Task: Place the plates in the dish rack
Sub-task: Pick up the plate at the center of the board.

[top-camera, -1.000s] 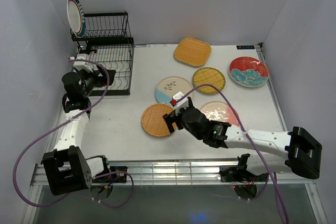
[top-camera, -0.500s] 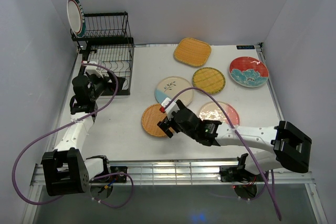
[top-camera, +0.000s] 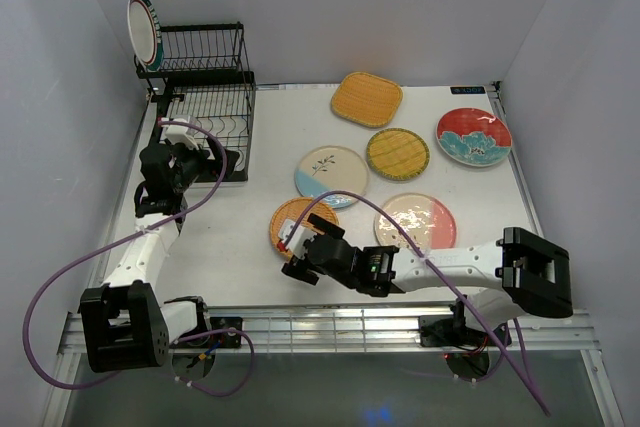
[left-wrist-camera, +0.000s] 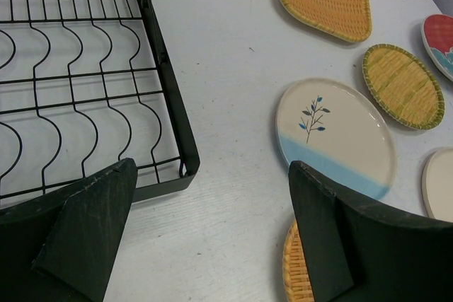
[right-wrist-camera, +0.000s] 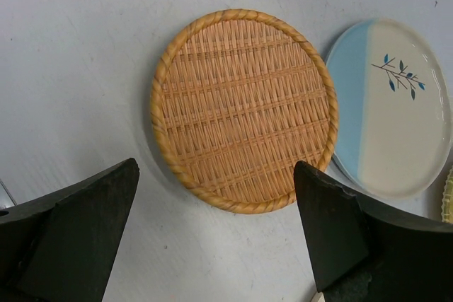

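The black wire dish rack point(top-camera: 205, 112) stands at the far left, with a green-striped white plate point(top-camera: 143, 29) upright in its upper tier. The other plates lie flat: a round woven orange one point(top-camera: 292, 219), cream-blue point(top-camera: 331, 173), cream-pink point(top-camera: 418, 220), round woven yellow point(top-camera: 397, 153), rounded-square woven point(top-camera: 367, 99) and red-teal point(top-camera: 473, 136). My right gripper point(top-camera: 293, 255) is open and empty, low over the near edge of the woven orange plate point(right-wrist-camera: 244, 104). My left gripper point(top-camera: 215, 154) is open and empty beside the rack's front right corner point(left-wrist-camera: 170, 104).
The cream-blue plate point(right-wrist-camera: 396, 111) lies right next to the woven orange plate, their rims almost touching. White walls close in the table on the left, back and right. Purple cables trail from both arms.
My right gripper has drawn back toward the near left, from over the woven orange plate to its near edge. My left gripper shifted right, then stayed still.
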{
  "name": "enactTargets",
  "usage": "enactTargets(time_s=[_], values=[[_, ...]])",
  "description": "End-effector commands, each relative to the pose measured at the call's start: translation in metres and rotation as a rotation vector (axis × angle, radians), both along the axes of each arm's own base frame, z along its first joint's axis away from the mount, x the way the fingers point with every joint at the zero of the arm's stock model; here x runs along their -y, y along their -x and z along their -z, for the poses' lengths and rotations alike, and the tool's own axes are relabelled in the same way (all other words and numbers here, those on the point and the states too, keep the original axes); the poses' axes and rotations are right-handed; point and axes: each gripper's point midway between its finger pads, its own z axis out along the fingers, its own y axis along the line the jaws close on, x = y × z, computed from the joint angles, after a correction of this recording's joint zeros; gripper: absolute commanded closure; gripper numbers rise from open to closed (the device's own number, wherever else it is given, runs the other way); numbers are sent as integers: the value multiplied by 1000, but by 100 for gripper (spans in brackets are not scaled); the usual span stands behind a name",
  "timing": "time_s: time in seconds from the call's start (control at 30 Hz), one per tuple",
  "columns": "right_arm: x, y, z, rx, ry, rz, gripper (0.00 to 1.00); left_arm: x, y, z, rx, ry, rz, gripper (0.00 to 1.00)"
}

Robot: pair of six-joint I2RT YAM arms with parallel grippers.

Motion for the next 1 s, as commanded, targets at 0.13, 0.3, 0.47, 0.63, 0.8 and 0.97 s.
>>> enactTargets(time_s=[0.13,0.3,0.47,0.63,0.8,0.97], values=[[-2,7,1,78,84,0,4,1,-1,-12,25,-21,8,2],[3,13,10,103,137,2,5,-1,-3,-9,5,-29,3,2],[9,15,31,135,233,17,5,-3,-5,-10,4,-33,-7,2],[7,10,46,163,309,54,3,-5,-5,-11,8,-38,-19,2],[8,6,59,185,389,71,5,-6,-6,-11,7,-38,-20,2],[-2,5,59,191,397,66,19,-5,-6,-9,3,-39,-18,2]])
